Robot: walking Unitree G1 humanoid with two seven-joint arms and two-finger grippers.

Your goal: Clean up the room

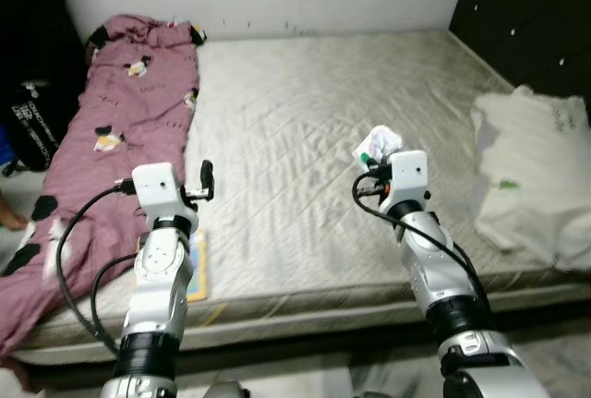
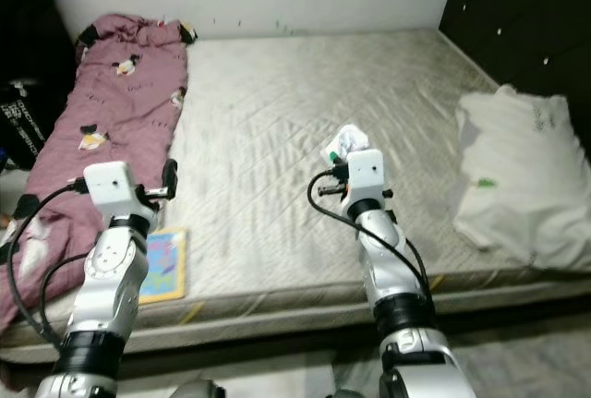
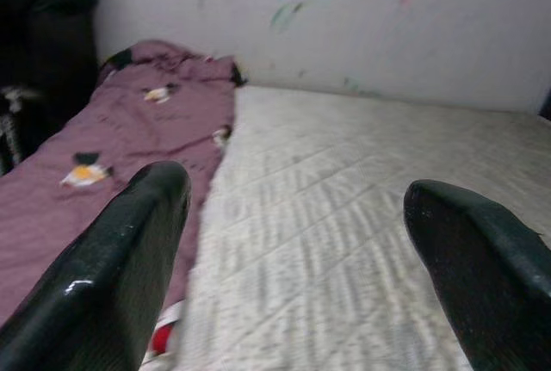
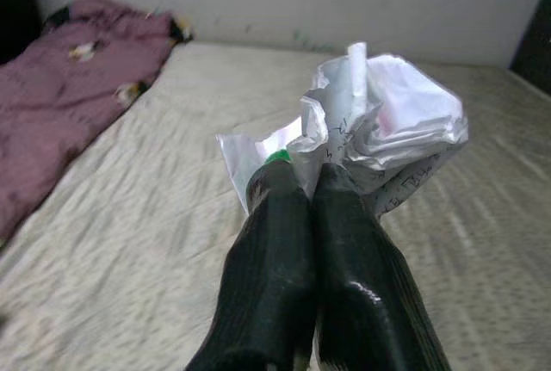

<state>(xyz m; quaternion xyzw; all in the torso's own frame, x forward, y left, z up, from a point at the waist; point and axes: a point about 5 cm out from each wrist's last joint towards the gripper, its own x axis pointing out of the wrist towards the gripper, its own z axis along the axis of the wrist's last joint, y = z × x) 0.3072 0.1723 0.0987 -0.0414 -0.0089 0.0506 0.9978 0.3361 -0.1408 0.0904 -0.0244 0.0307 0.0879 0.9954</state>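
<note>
Here the right claw is pinched tight on a crumpled wad of paper, held up over the bare mattress near the middle of the bed. The right wrist view shows the two black fingers pressed together with the paper bunched at their tips, handwriting on its creases and a small green mark by the left fingertip. From the head views the same wad is just a white lump with a green speck ahead of the right wrist housing, and the fingers are hidden behind that housing.

The left claw stands wide, holding nothing, over the mattress beside the maroon blanket. Its wrist view looks between the spread fingers along the mattress to the white wall, which carries faint green marks, with the blanket running along one side.

The head views add what the wrist cameras miss: a white pillow at the right edge of the bed against a dark headboard, a thin picture book lying flat near the front edge of the mattress just beside the left arm, and a dark bag off the bed's left side.
</note>
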